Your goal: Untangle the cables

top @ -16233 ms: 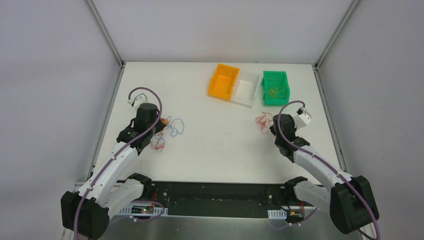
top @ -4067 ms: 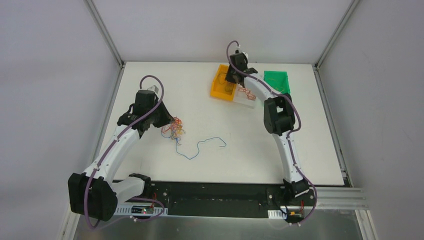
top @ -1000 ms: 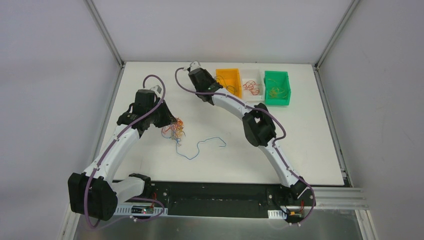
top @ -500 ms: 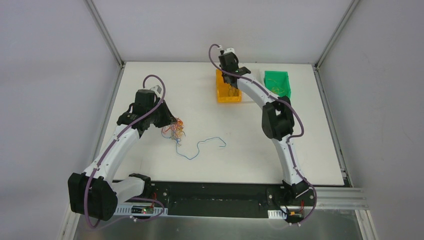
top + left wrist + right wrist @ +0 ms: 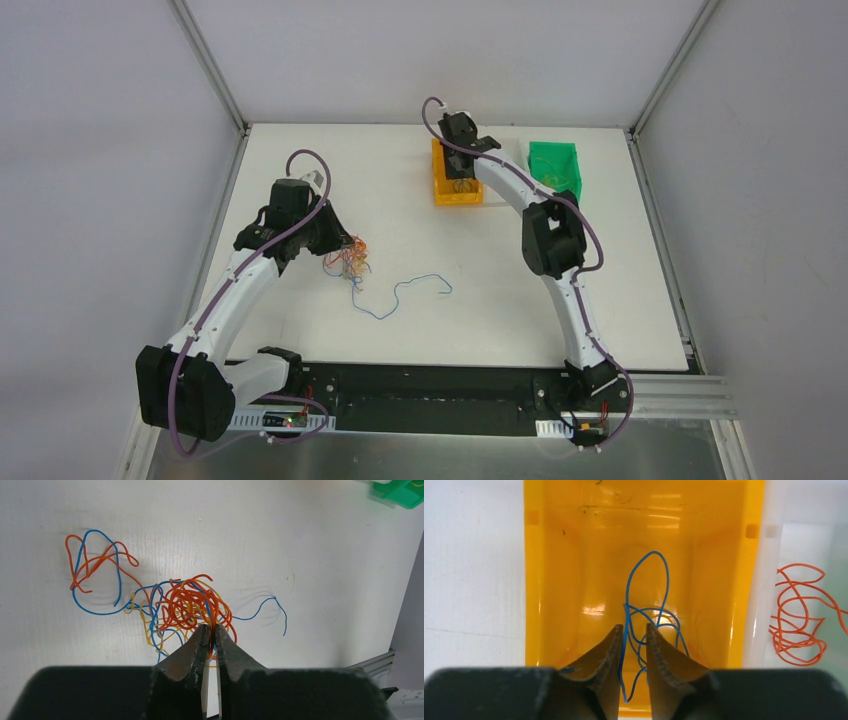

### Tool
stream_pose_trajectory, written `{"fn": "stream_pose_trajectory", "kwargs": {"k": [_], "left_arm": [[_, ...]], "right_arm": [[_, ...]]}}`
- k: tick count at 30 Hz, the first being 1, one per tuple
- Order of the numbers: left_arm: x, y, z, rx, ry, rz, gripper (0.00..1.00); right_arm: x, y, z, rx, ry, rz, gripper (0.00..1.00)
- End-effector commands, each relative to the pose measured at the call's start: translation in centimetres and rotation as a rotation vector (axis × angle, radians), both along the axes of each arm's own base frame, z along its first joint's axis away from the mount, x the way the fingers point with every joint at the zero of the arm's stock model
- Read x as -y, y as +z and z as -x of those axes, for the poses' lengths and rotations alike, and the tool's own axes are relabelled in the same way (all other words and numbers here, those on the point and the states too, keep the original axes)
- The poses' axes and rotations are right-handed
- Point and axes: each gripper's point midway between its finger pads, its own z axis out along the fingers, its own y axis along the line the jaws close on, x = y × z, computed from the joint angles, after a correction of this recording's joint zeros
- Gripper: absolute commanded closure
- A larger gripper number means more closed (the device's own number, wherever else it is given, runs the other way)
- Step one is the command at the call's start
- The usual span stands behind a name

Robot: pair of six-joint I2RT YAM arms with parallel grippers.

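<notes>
The cables (image 5: 348, 258) form a small orange, blue and yellow clump on the white table, left of centre. My left gripper (image 5: 338, 246) is shut on the clump's orange strands (image 5: 192, 607), its tips (image 5: 211, 630) pinched together. A single blue cable (image 5: 400, 292) trails loose to the right of the clump. My right gripper (image 5: 634, 627) hangs over the orange bin (image 5: 455, 197) with its jaws a little apart. Another blue cable (image 5: 649, 595) lies in that bin (image 5: 539, 580) and runs loosely through the gap between the jaws.
A white bin (image 5: 764, 580) next to the orange one holds coiled orange-red cable (image 5: 799, 610). A green bin (image 5: 556, 165) stands further right. The right arm (image 5: 545, 240) stretches across the table's middle right. A blue and orange loop (image 5: 95, 565) spreads away from the clump.
The right arm swung from left of the bins to above the orange bin, and its jaws parted, leaving the blue cable loose inside. The left arm and clump stayed put.
</notes>
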Motion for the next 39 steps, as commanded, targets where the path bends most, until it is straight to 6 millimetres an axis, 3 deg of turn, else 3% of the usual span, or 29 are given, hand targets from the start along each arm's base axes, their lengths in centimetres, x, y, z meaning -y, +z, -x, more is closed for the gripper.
{"fn": "stream_pose_trajectory", "kwargs": {"k": [1, 8, 12, 15, 19, 20, 22, 25, 31, 35, 39], "left_arm": [[0.4, 1.5, -0.5, 0.025, -0.008, 0.032, 0.9], [0.9, 2.5, 0.1, 0.055, -0.043, 0.056, 0.86], [1.1, 2.8, 0.4, 0.062, -0.049, 0.066, 0.86], [1.3, 2.9, 0.5, 0.061, -0.055, 0.07, 0.86], [1.7, 2.6, 0.6, 0.054, -0.07, 0.067, 0.83], [1.7, 2.4, 0.8, 0.052, -0.082, 0.061, 0.72], [1.8, 1.8, 1.0, 0.049, -0.102, 0.036, 0.41], [0.6, -0.4, 0.9, 0.02, -0.067, -0.051, 0.03], [-0.5, -3.0, 0.7, -0.023, 0.001, -0.176, 0.01], [0.6, -4.7, 0.3, -0.076, -0.047, -0.226, 0.02], [1.8, -6.2, -0.3, -0.116, -0.096, -0.282, 0.09]], "right_arm": [[-0.1, 7.9, 0.2, 0.105, 0.005, -0.078, 0.68], [0.4, 12.9, 1.6, 0.177, 0.023, -0.121, 0.32], [0.6, 14.9, 3.4, 0.193, 0.044, -0.145, 0.16], [0.9, 15.8, 5.0, 0.218, 0.055, -0.143, 0.09], [1.2, 15.1, 7.9, 0.199, 0.061, -0.174, 0.08], [1.1, 14.9, 8.7, 0.196, 0.07, -0.187, 0.08], [1.0, 14.1, 10.4, 0.185, 0.074, -0.215, 0.08], [0.8, 12.7, 12.9, 0.171, 0.075, -0.225, 0.08], [0.2, 8.9, 17.5, 0.117, 0.106, -0.292, 0.08], [-0.8, 7.0, 19.6, 0.103, 0.128, -0.396, 0.09], [-1.9, 5.4, 21.1, 0.089, 0.168, -0.467, 0.1]]}}
